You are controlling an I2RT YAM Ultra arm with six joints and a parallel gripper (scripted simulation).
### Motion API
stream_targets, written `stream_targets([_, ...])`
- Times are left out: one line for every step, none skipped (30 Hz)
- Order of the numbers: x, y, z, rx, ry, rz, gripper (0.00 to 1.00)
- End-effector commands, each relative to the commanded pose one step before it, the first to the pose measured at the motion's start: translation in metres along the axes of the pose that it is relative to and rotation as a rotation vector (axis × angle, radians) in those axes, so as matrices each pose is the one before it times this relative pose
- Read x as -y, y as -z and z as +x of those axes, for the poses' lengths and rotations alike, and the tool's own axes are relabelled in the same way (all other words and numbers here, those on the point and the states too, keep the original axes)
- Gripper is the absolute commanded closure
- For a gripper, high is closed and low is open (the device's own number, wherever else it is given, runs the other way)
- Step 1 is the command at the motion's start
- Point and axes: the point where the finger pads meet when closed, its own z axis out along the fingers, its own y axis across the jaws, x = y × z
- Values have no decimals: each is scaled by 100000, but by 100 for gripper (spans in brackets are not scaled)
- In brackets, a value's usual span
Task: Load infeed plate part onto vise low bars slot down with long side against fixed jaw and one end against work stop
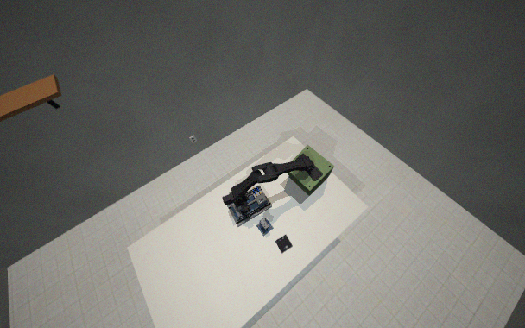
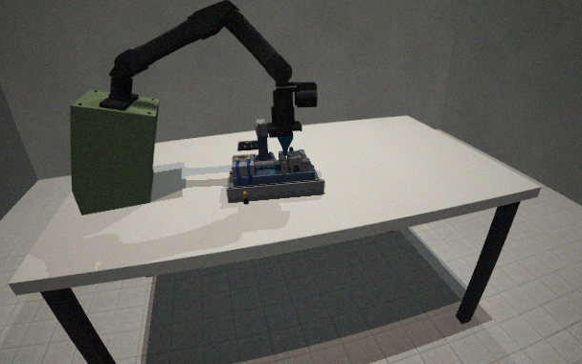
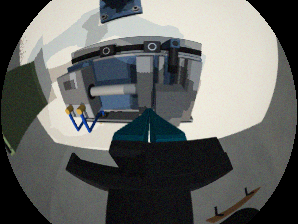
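My gripper is shut, with its teal fingertips together and nothing visible between them. It points down over the vise, near the front end of the jaw on the rod. The air cylinder and its pale rod are left of that jaw in the wrist view. A grey block is right of it; whether this is the part or belongs to the fixed jaw cannot be told. The slot, low bars and work stop cannot be made out clearly. The dark infeed plate shows no clear block on it.
The blue V-block stand is behind the vise in the exterior view; its foot shows at the top of the wrist view. The green arm pedestal is beside the vise. Blue hoses are at the cylinder.
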Motion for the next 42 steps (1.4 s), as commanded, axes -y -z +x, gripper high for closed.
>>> stream_targets([1064, 1168, -40, 817, -443, 2249, 100])
stream_targets([133, 177, -12, -56, 53, 436, 100])
stream_targets([0, 0, 0, 0, 0, 0, 100])
stream_targets([0, 0, 0, 0, 0, 0, 100])
stream_targets([34, 24, -10, -10, 18, 107, 100])
stream_targets([-120, -208, -6, 60, -36, -397, 100])
stream_targets([-125, -217, -7, 63, -38, -414, 100])
stream_targets([-130, -225, -7, 65, -39, -429, 100])
stream_targets([-134, -232, -7, 67, -40, -443, 100])
stream_targets([-139, -240, -7, 69, -32, -457, 100])
stream_targets([47, 38, -12, -15, 36, 150, 100])
stream_targets([287, 403, -19, -124, 122, 942, 100])
stream_targets([264, 366, -18, -113, 128, 864, 100])
stream_targets([46, 36, -13, -14, 28, 148, 100])
stream_targets([-42, -97, -10, 26, -7, -142, 100])
stream_targets([-138, -254, -6, 68, -38, -446, 100])
stream_targets([-93, -255, 0, 43, -2, -264, 100])
stream_targets([-93, -253, 0, 42, 2, -262, 100])
stream_targets([67, -14, -4, -29, 42, 255, 100])
stream_targets([0, 0, 0, 0, 0, 0, 100])
stream_targets([0, 0, 0, 0, 0, 0, 100])
stream_targets([878, 1225, -26, -394, 362, 2910, 100])
stream_targets([-7, -118, -2, 4, 10, 15, 100])
stream_targets([-80, -230, 0, 35, -16, -208, 100])
stream_targets([-86, -224, -1, 38, -13, -233, 100])
stream_targets([-85, -217, -1, 37, -14, -229, 100])
stream_targets([-155, -204, -11, 76, -28, -515, 100])
stream_targets([-79, -197, -1, 35, -13, -215, 100])
stream_targets([-73, -186, -1, 32, -8, -198, 100])
stream_targets([-68, -175, -1, 29, -8, -180, 100])
stream_targets([99, 94, -6, -40, 47, 324, 100])
stream_targets([22, 141, -21, 6, 20, -12, 100])
stream_targets([206, 271, -9, -86, 84, 651, 100])
stream_targets([166, 185, -5, -71, 63, 545, 100])
stream_targets([58, 34, -2, -25, 25, 201, 100])
stream_targets([-33, -90, -1, 14, -6, -84, 100])
stream_targets([0, 0, 0, 0, 0, 0, 100])
stream_targets([0, 0, 0, 0, 0, 0, 100])
stream_targets([-200, -85, -23, 106, -53, -754, 100])
stream_targets([-28, -72, 0, 12, -6, -73, 100])
stream_targets([-23, -60, 0, 10, -5, -62, 100])
stream_targets([-19, -49, 0, 8, -2, -51, 100])
